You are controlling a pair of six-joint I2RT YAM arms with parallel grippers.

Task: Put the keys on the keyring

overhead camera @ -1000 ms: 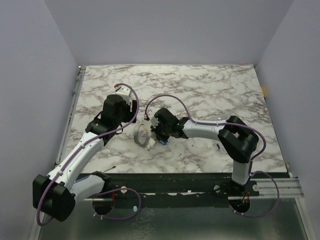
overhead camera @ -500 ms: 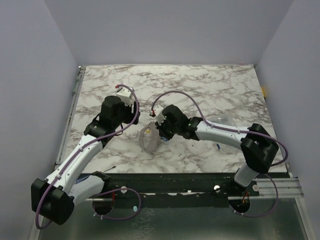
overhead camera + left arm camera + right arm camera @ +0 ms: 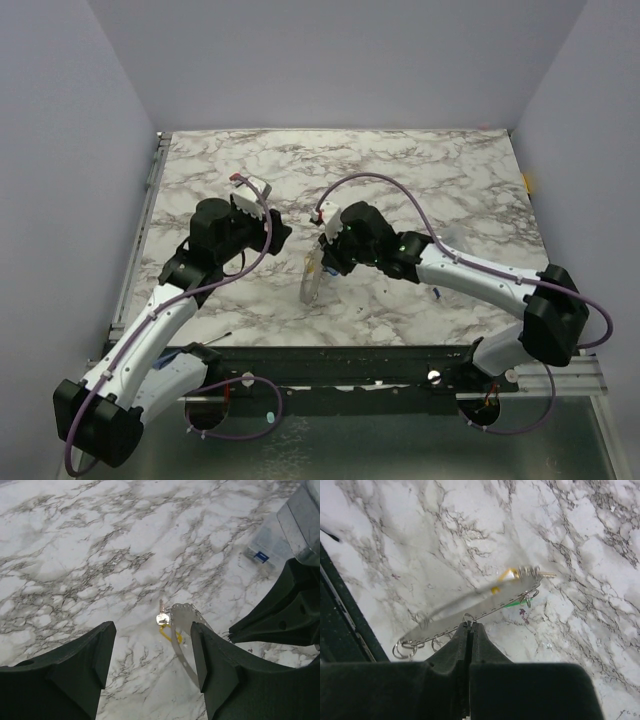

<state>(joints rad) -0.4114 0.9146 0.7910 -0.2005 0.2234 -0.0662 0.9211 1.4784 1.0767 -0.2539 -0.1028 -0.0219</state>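
Above the marble table [image 3: 450, 170], the right tool [image 3: 470, 625] is clamped on the rim of the keyring [image 3: 485, 609], held on edge. The left tool [image 3: 151, 627] hovers nearby, fingers apart and empty. A yellow key [image 3: 167, 634] and a green key [image 3: 512, 604] show at the ring's far end.

We see a smooth, marble-looking table [image 3: 450, 170], a shiny grey metal keyring [image 3: 485, 606], and a shiny metal key [image 3: 161, 617] with a yellow plastic head.

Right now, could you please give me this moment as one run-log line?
right gripper: shut on ring, held above table | left gripper: open, empty, beside ring | yellow key: at ring
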